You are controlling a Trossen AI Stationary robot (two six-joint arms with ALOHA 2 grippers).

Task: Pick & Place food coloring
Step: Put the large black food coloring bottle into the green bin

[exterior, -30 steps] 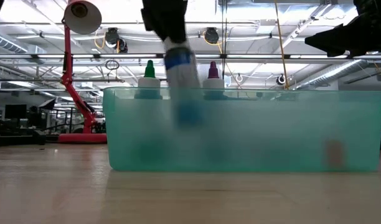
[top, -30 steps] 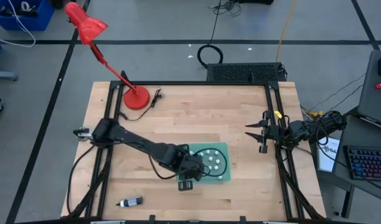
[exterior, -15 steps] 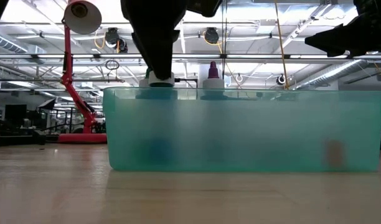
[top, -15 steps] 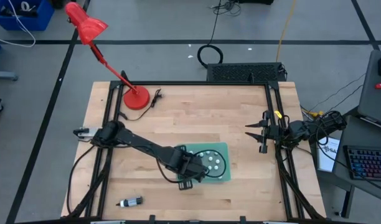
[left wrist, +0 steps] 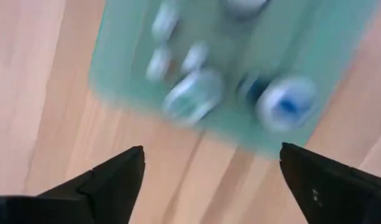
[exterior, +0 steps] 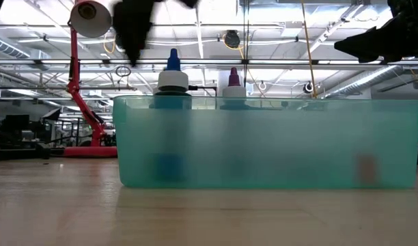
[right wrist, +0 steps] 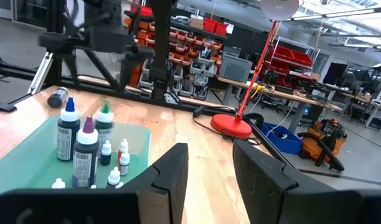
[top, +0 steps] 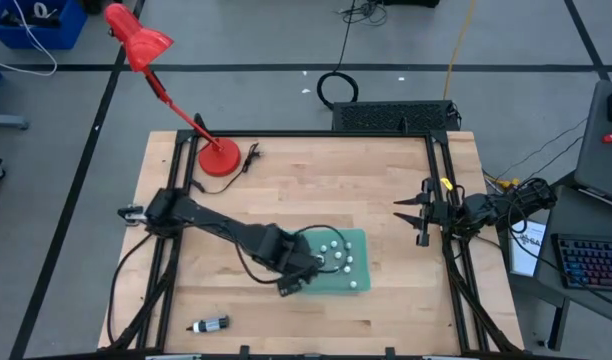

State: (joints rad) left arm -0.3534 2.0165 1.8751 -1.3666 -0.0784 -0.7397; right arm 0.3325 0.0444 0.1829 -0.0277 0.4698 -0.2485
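Note:
A teal tray (top: 360, 240) near the table's middle holds several food coloring bottles, all standing on its floor. The bigger ones have a blue top (exterior: 173, 74), a purple top (exterior: 233, 78) and a green top (right wrist: 104, 122). Small whitish ones (top: 338, 258) stand around them. My left gripper (left wrist: 209, 186) is open and points down just outside the tray's left near corner (top: 290, 284), with nothing between its fingers. My right gripper (top: 409, 216) waits by the table's right edge, level, with a gap between its fingers (right wrist: 209, 177) and nothing in it.
A dark bottle (top: 208, 325) lies on its side near the table's front left corner. A red desk lamp's base (top: 220, 158) stands at the far left, with a short black cable beside it. Bare wood lies between the tray and my right gripper.
My left gripper has lowered the tilted blue-topped bottle into the tray's left part, opened and let go. It has then risen and gone toward the table's left edge, turning about its own axis. The bottle now stands upright in the tray.

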